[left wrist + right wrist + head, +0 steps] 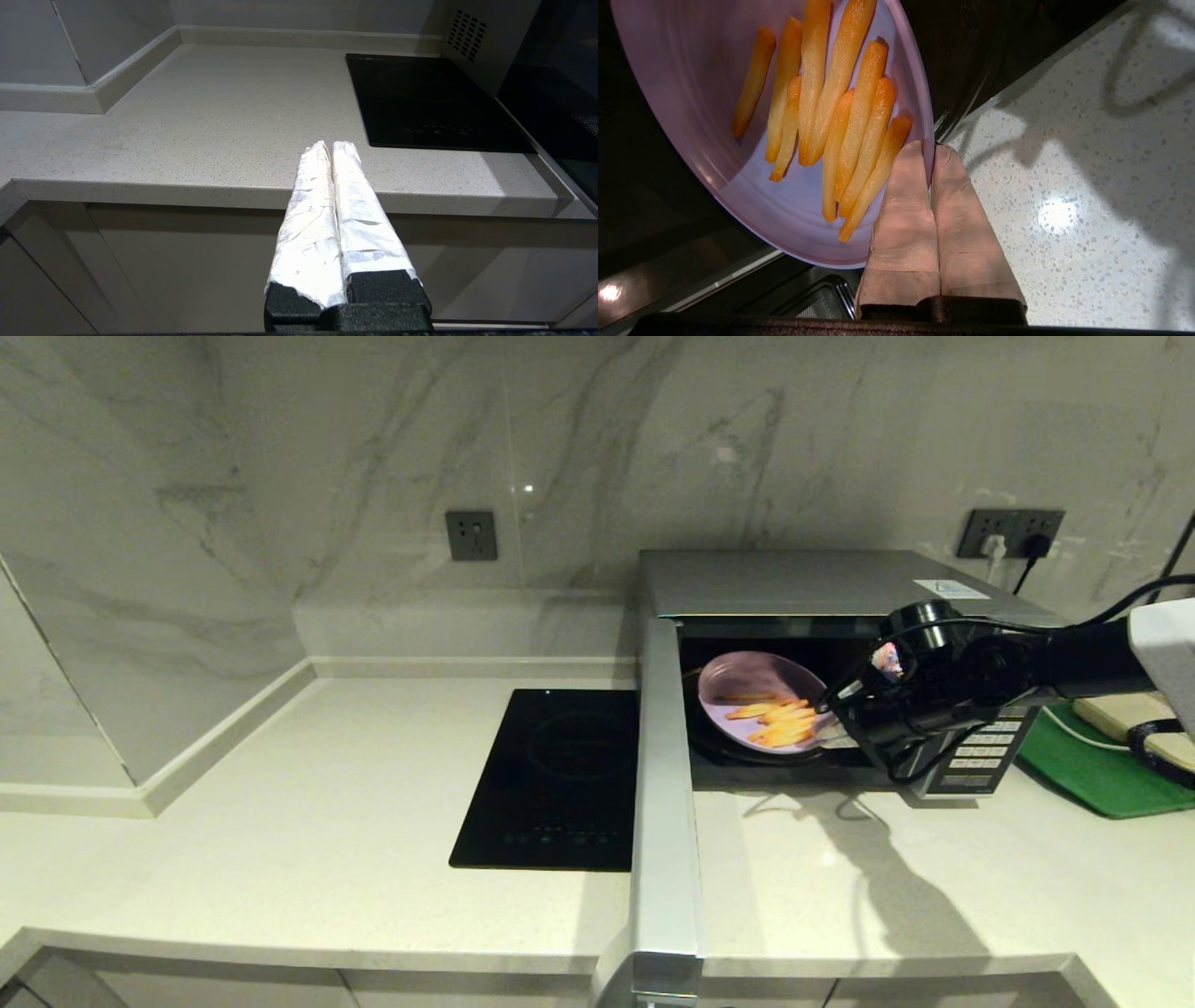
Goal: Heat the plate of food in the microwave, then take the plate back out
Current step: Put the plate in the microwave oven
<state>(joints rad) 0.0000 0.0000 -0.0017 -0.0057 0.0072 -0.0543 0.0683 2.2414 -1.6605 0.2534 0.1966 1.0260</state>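
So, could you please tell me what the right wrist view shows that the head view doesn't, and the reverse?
Only the right wrist view shows the right end effector shut on the plate of food, its rim pinched between the fingers. Only the head view shows the microwave as a whole, its door open, the black hob and the green tray. Both show the plate, its fries and the countertop.

Lavender plate of food (758, 707) inside open microwave (840, 583)

Plate of food (761, 709) inside microwave (812, 583); hob (555, 779) left of microwave.
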